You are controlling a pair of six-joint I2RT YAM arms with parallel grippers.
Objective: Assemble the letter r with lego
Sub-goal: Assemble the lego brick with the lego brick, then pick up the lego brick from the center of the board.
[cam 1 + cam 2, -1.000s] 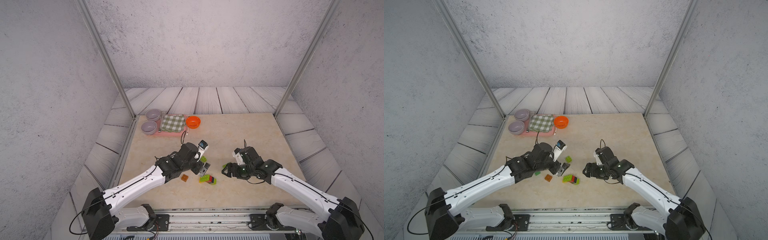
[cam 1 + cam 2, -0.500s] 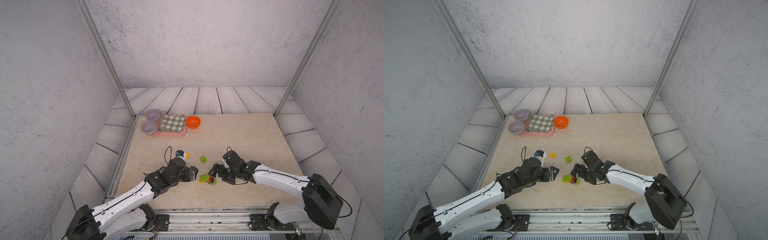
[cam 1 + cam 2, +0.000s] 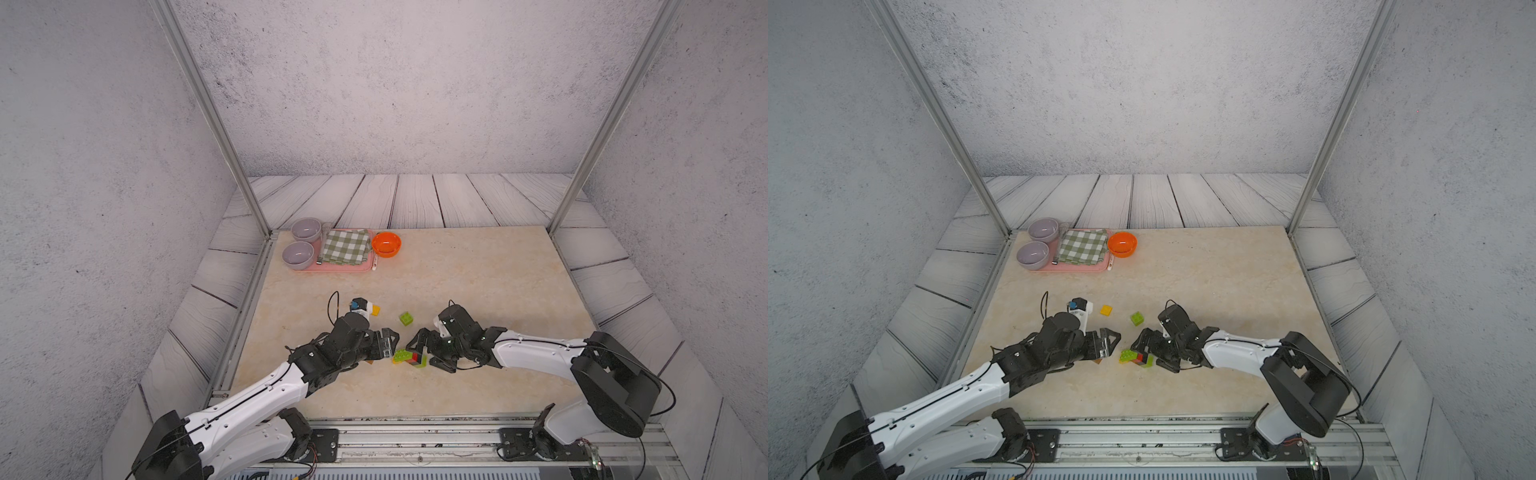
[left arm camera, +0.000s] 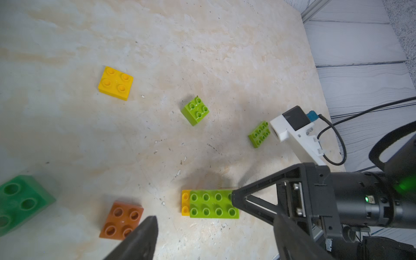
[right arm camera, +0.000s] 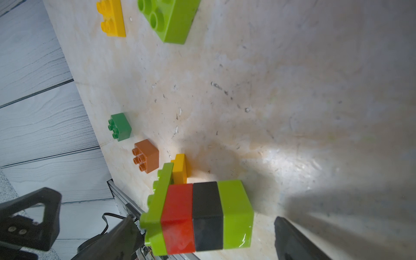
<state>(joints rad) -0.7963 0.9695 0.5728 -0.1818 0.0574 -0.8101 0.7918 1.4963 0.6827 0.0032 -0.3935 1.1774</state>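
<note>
The lego assembly (image 3: 409, 357) (image 3: 1136, 357) lies on its side near the table's front: a long lime brick (image 4: 213, 203) joined to a yellow one, plus a red, black and lime stack (image 5: 202, 216). My right gripper (image 5: 203, 221) (image 3: 424, 353) is open, its fingers on either side of that stack. My left gripper (image 4: 216, 243) (image 3: 388, 345) is open and empty, just left of the assembly. Loose bricks lie around: yellow (image 4: 116, 83), lime (image 4: 195, 110) (image 3: 406, 318), another lime (image 4: 259, 134), dark green (image 4: 20, 202) and brown-orange (image 4: 122, 221).
At the back left, a pink tray (image 3: 332, 268) holds two grey bowls (image 3: 298, 254) and a checked cloth (image 3: 347, 246). An orange bowl (image 3: 386, 244) stands next to it. Metal posts rise at the table's back corners, and a rail runs along the front edge.
Both arms have moved lower and closed in on the assembly from either side. The right jaws have widened and now straddle the stack. The left jaws have narrowed a little.
</note>
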